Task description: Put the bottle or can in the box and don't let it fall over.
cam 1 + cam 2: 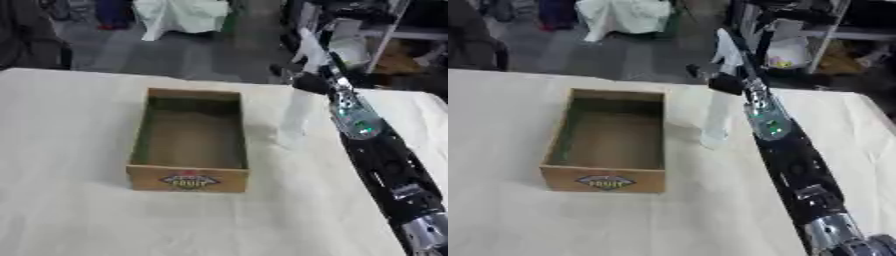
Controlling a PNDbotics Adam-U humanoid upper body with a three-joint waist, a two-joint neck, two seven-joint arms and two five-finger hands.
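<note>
Table (79,220) covered by a cream cloth, creased in places. Cardboard box (187,140) set near the middle, long axis running away from the camera, open top, inside bare and dark; a printed label reading "FRUIT" is seen on the near end wall.

Bottle (715,120), clear or whitish and tall, stood upright on the cloth just to the right of the box, outside it, a narrow strip of cloth between its base and the box's right wall. No tilt is noted. The lower end appears wider and slightly translucent in the right eye view.

Right arm (385,160) is seen entering from the lower right corner and stretching diagonally up toward the bottle's top; black casing, silver joint near the bottom edge, a green light partway along the forearm. Right hand (726,82) is placed at the bottle's upper part, dark against the floor beyond the table's far edge. Contact with the bottle looks likely, but whether the fingers are curled round it or spread cannot be told; the hand is too blurred.

Left hand is not seen in either view.
</note>
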